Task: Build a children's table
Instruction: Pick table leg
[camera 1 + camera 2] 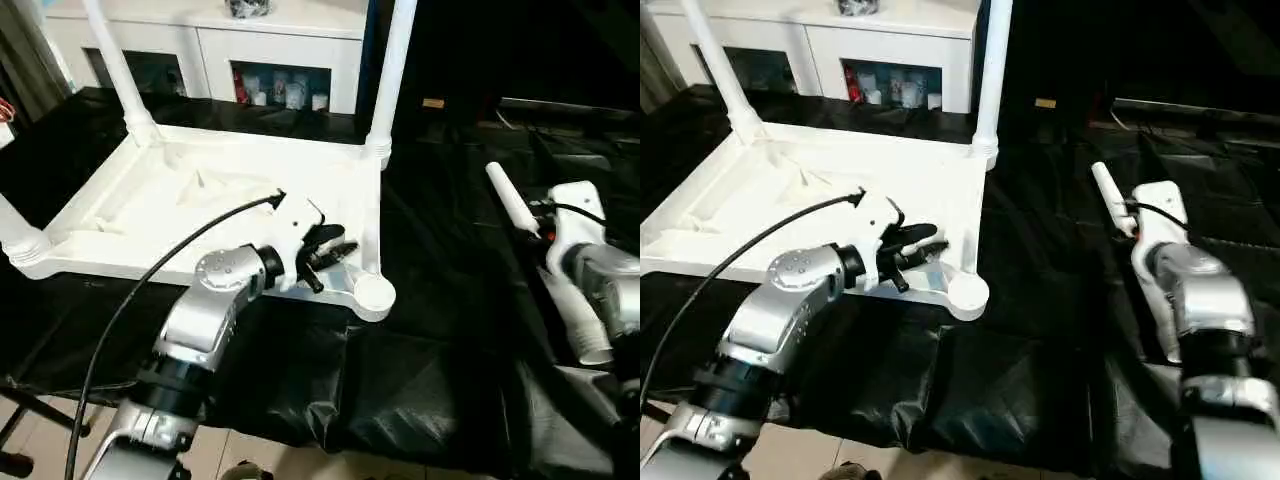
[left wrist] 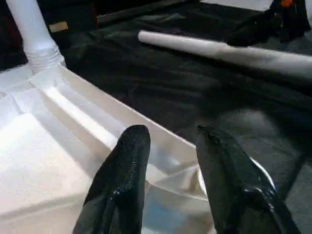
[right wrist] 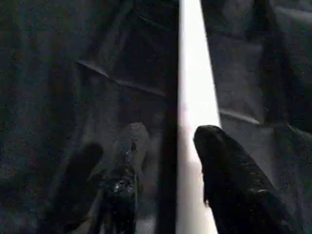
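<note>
The children's table point(image 1: 215, 205) is flipped upside down on the black-draped surface point(image 1: 440, 330), left of centre — three legs already standing up. Left claw point(image 1: 328, 255) is spread over its near-right corner socket point(image 1: 373, 294). Right claw point(image 3: 165, 146) is spread too — a loose leg point(image 1: 512, 198) lies between its fingers, far right.

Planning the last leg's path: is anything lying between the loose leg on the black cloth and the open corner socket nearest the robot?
Nothing visible does. Between the loose leg and the empty socket there is just wrinkled black cloth; the left hand hovers over the tabletop's near edge beside that socket.
</note>
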